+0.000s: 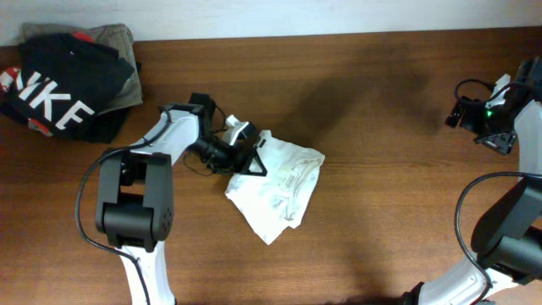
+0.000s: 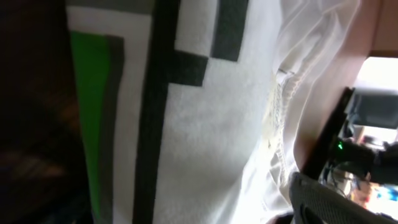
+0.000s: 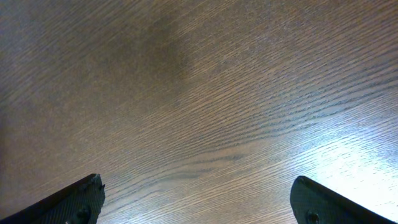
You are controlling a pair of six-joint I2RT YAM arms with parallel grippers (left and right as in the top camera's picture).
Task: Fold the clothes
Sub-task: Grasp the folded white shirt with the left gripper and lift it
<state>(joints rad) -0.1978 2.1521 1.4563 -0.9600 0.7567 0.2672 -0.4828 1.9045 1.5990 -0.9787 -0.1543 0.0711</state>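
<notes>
White T-shirt (image 1: 284,182): crumpled mid-surface (image 1: 381,203)
Left pincer (image 1: 256,157): spread open at its left edge
Right pincer (image 3: 196,190): held open, empty
Black garment (image 1: 59,85), olive-grey garment (image 1: 117,38): piled at far left corner

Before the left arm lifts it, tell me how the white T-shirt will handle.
Likely floppy: the white T-shirt lies crumpled in soft folds, so it should sag from one pinch. Probably light: the fabric looks thin. Pushed on the smooth table, it may bunch.

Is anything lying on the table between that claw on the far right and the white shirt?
Nothing visible. Only wooden table lies between the right gripper and the white T-shirt; the left gripper sits at its left edge.
</notes>
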